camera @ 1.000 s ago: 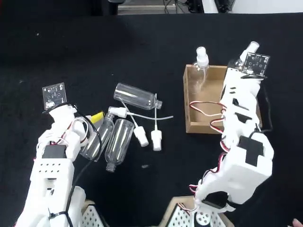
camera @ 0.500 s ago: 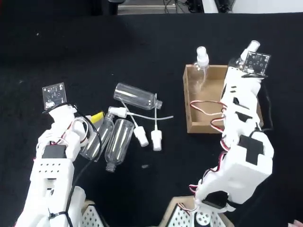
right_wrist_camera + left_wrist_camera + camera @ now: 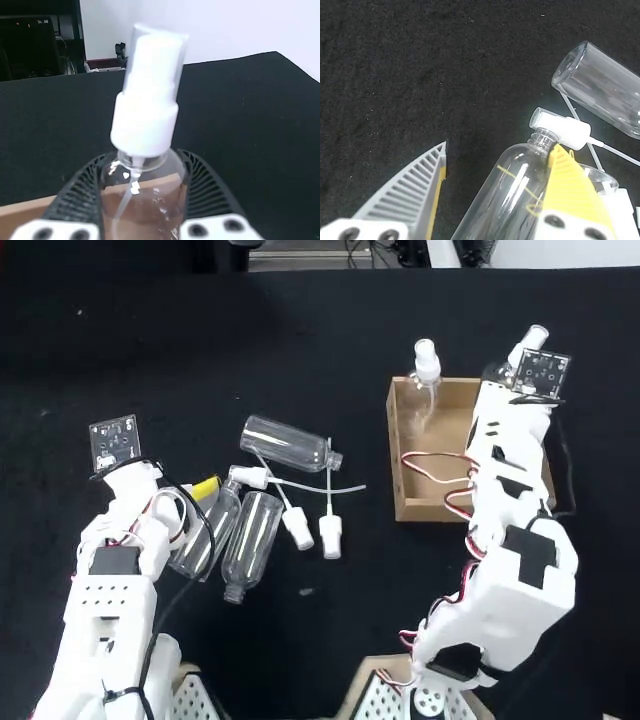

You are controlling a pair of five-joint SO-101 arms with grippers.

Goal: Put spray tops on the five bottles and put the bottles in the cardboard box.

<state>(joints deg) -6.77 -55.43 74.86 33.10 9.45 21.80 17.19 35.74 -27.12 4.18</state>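
My right gripper (image 3: 142,176) is shut on a clear bottle (image 3: 142,200) with a white spray top (image 3: 147,117), held upright over the far right side of the cardboard box (image 3: 400,455). From above, this bottle's top (image 3: 533,338) shows beyond the right gripper (image 3: 510,370). A second capped bottle (image 3: 425,375) stands in the box's far left corner. My left gripper (image 3: 500,147) is open, its grey and yellow fingers on either side of a lying bottle (image 3: 510,185) with a spray top (image 3: 560,129) at its neck. Two more bottles (image 3: 290,445) (image 3: 250,538) lie uncapped beside it.
Two loose spray tops (image 3: 298,527) (image 3: 330,537) with thin tubes lie between the lying bottles and the box. The table (image 3: 300,340) is covered in black cloth. The right arm's body reaches across the box's right half.
The right gripper and its bottle have not moved. The left arm and the lying bottles have not moved.
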